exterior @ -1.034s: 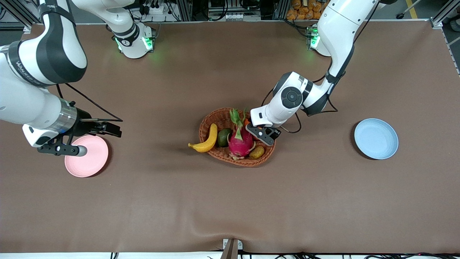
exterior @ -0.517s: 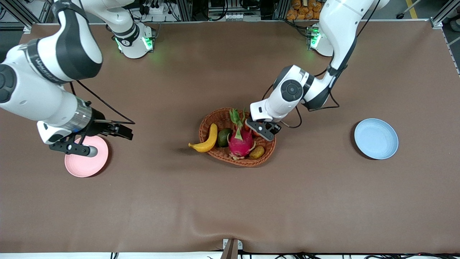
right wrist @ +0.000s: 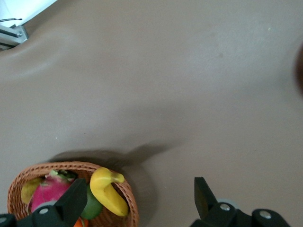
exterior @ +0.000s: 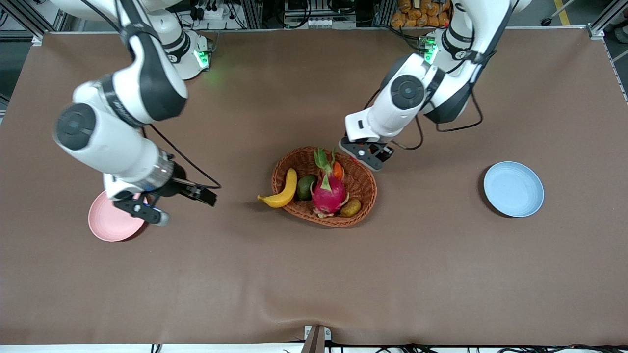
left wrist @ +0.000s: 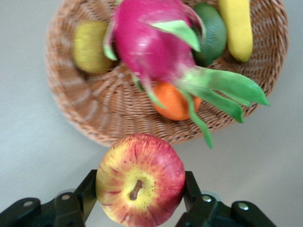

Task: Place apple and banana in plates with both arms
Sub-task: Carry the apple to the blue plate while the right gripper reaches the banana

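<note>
Apple [left wrist: 140, 179] sits clamped between the two black fingers of the left gripper [left wrist: 140, 201], stem end facing the wrist camera, in the air just past the rim of the wicker basket [exterior: 287, 159] on the robots' side. In the front view the left gripper [exterior: 365, 153] hangs there over bare table beside the basket, and the fruit itself is hidden under it. The light blue plate [exterior: 513, 189] lies well apart, toward the left arm's end of the table, and is empty.

Right gripper [exterior: 147, 212] hovers over bare table between the basket and the pale pink plate [exterior: 105, 228], at the right arm's end of the table. Its fingers [right wrist: 75, 198] are spread wide with nothing between them. The banana [exterior: 282, 191] lies in the basket with one tip poking over the rim on the right arm's side, beside a green fruit [exterior: 305, 186] and a magenta dragon fruit [exterior: 327, 191]. A small orange fruit [exterior: 337, 170] and a yellowish-brown fruit [exterior: 350, 207] are in the basket too.

To do this step well, the left arm should probably carry the apple at a steady height until it is over the middle of the blue plate, then lower it almost to the surface before letting go, since a round apple dropped from any height is likely to roll off a shallow plate. The right gripper likely needs to approach the banana across its width, near the middle.
</note>
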Robot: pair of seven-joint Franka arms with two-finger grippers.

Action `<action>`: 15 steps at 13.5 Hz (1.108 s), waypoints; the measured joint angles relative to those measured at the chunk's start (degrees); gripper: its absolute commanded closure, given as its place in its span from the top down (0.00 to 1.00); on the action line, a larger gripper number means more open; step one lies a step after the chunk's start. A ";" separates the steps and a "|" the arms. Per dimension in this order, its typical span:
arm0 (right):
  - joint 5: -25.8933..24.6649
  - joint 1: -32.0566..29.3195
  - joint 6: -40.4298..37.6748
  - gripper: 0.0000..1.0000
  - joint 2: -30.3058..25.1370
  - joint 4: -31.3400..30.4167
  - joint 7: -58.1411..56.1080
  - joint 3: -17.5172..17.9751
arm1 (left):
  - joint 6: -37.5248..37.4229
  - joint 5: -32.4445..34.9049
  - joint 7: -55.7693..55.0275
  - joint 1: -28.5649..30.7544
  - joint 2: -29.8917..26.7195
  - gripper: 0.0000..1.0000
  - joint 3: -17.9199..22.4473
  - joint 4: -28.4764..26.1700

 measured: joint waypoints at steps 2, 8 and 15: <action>-2.59 1.91 0.50 1.00 1.21 0.02 4.40 0.01 | -0.81 -0.09 0.01 4.78 -1.13 0.37 0.17 -0.19; -6.27 7.24 4.63 1.00 5.42 -0.11 13.93 0.01 | -1.90 0.24 0.53 20.83 -1.23 0.39 0.80 -0.96; -12.01 13.53 14.91 1.00 10.53 -3.68 26.70 -0.09 | -2.34 10.00 4.74 37.27 -0.35 0.39 0.88 -2.55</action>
